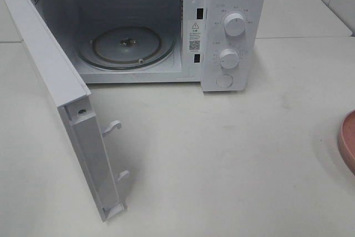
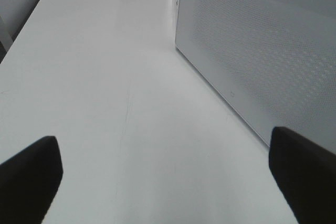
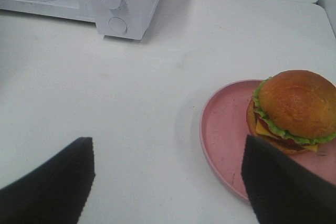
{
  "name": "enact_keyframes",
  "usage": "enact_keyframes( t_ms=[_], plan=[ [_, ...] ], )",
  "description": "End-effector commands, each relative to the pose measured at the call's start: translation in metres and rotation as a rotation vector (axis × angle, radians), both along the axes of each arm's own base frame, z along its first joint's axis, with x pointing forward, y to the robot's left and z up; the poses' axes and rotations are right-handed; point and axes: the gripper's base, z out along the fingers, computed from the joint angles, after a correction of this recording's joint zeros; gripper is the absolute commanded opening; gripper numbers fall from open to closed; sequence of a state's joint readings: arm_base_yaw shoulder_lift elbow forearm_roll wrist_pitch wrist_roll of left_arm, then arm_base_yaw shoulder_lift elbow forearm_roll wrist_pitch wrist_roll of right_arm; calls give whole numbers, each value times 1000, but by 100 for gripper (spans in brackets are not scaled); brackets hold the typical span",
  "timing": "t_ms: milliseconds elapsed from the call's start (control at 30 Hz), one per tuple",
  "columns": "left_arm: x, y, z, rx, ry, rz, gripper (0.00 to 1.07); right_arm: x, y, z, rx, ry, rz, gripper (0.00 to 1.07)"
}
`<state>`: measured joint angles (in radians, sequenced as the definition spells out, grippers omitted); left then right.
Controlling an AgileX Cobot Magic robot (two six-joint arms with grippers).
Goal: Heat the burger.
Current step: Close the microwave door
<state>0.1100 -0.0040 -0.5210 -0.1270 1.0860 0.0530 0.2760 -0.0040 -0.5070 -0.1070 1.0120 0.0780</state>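
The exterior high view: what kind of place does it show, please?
Probably a kitchen-style test bench rather than a real kitchen: a white microwave stands with its door open on a plain white table, and the burger waits on a pink plate. Nothing else domestic shows.

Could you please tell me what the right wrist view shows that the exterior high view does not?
Only the right wrist view shows the burger, sitting on the pink plate, with the right gripper hanging above the table, jaws open. Only the exterior high view shows the microwave's open door and its upper dial. Both show the microwave, the glass turntable inside, the lower dial, the white table and at least the plate's edge.
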Motion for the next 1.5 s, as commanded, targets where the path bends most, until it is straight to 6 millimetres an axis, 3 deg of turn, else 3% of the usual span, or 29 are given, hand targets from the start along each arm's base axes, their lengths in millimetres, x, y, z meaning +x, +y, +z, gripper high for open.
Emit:
enact_keyframes(
  t_ms=[33, 1500],
  plan=[
    [-2, 0, 0, -2, -28, 7, 100, -3, -1, 0, 3, -45, 1, 76],
    [-2, -2, 0, -19, -31, -5, 100, -4, 1, 0, 11, -42, -17, 75]
  ],
)
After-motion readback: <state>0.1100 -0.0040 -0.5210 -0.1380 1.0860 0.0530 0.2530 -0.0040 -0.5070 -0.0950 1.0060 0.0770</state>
